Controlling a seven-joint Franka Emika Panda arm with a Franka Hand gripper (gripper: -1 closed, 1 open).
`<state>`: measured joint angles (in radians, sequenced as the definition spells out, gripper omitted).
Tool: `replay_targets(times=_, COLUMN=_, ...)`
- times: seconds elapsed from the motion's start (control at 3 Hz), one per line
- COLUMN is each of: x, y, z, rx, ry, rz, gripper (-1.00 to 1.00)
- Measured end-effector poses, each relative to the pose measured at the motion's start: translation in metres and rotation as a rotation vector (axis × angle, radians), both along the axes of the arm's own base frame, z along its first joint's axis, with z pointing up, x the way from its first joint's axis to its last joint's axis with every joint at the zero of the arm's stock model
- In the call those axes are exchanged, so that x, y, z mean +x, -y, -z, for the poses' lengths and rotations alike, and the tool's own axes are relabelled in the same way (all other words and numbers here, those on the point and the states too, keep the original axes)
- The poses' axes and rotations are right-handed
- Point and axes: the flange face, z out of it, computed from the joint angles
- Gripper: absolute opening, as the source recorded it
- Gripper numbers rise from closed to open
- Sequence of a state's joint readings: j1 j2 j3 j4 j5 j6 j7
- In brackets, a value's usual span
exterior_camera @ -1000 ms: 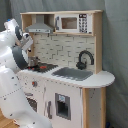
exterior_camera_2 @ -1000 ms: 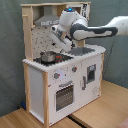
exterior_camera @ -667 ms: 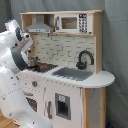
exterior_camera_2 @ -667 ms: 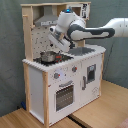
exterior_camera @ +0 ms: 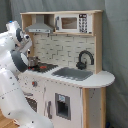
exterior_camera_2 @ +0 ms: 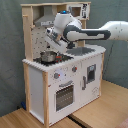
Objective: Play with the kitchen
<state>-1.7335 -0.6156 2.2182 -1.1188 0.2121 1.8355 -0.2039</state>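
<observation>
The kitchen (exterior_camera: 75, 95) (exterior_camera_2: 92, 82) is a white and light-wood toy unit with a range hood (exterior_camera: 39, 25) and a microwave shelf (exterior_camera: 72, 22). In the first exterior view a black faucet (exterior_camera: 85, 59) stands behind the grey sink (exterior_camera: 72, 73). A small metal pot (exterior_camera_2: 48, 56) sits on the red-ringed stovetop (exterior_camera_2: 60, 59) (exterior_camera: 46, 66). My gripper (exterior_camera_2: 51, 42) hangs tilted just above the pot, under the hood. In the first exterior view my white arm (exterior_camera: 12, 60) covers the kitchen's left end and the gripper shows above the pot.
The oven door (exterior_camera_2: 64, 96) and the knobs (exterior_camera_2: 56, 76) face the front, and the door is shut. A grey curtain (exterior_camera: 117, 45) hangs behind the unit. It stands on a wooden floor (exterior_camera_2: 105, 107). My arm (exterior_camera_2: 95, 34) reaches in to the left of the sink.
The wrist has shifted slightly toward the second exterior view's left, staying above the pot. Nothing on the kitchen has moved.
</observation>
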Motion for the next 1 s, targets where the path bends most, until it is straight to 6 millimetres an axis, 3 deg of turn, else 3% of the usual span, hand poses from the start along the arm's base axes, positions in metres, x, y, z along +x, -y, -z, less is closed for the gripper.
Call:
replay_targets(times=0.67, x=-0.013, y=-0.001, z=-0.003, rx=-0.036, ry=-0.123, rz=0.003, gripper=1.00)
replay_targets(times=1.0, x=-0.003, y=0.020, z=0.012, rx=-0.091, ry=-0.202, rz=0.059, gripper=1.00)
